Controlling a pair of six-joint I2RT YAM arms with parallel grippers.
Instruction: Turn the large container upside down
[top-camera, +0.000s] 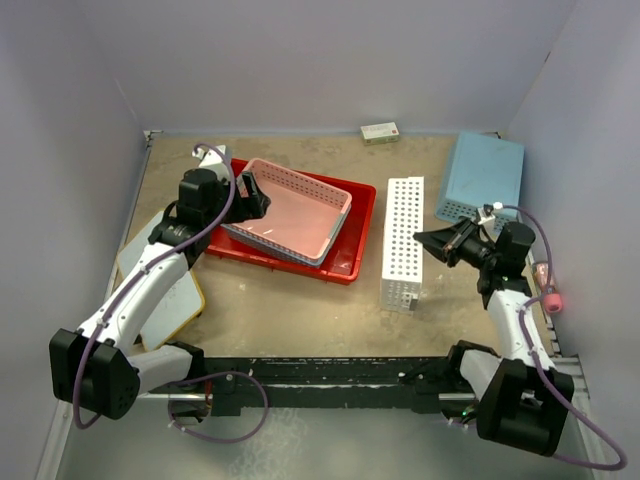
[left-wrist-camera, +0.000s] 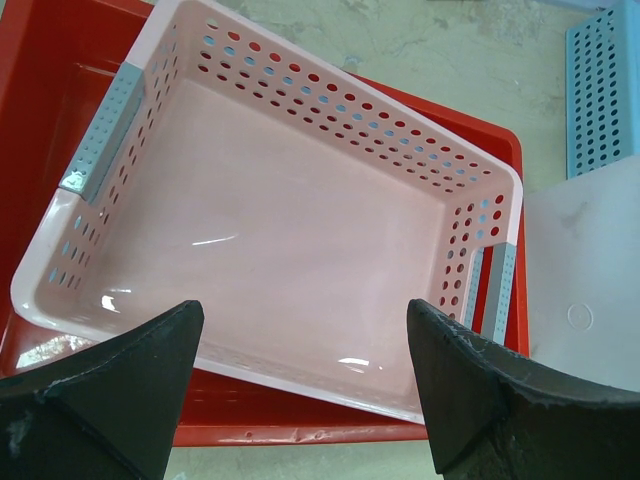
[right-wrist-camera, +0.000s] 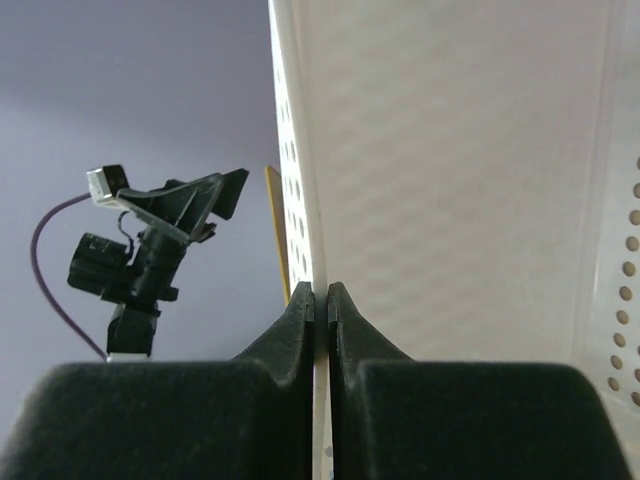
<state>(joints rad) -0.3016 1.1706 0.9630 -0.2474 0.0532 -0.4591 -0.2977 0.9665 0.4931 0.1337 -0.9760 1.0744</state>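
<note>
The large red tray (top-camera: 352, 262) lies upright on the table, left of centre. A pink perforated basket (top-camera: 295, 210) sits tilted in it, with a light-blue basket nested under it. My left gripper (top-camera: 255, 195) is open and empty above the pink basket's left end. In the left wrist view its fingers straddle the pink basket's near rim (left-wrist-camera: 280, 230), with the red tray's rim (left-wrist-camera: 300, 425) below. My right gripper (top-camera: 422, 240) is shut on the thin wall of a white perforated basket (top-camera: 403, 240) that stands on its side right of the tray, and this basket fills the right half of the right wrist view (right-wrist-camera: 450, 180).
A light-blue perforated basket (top-camera: 483, 175) lies upside down at the back right and also shows in the left wrist view (left-wrist-camera: 600, 90). A small box (top-camera: 380, 131) sits at the back wall. Flat pale lids (top-camera: 165, 300) lie under my left arm. Walls enclose the table.
</note>
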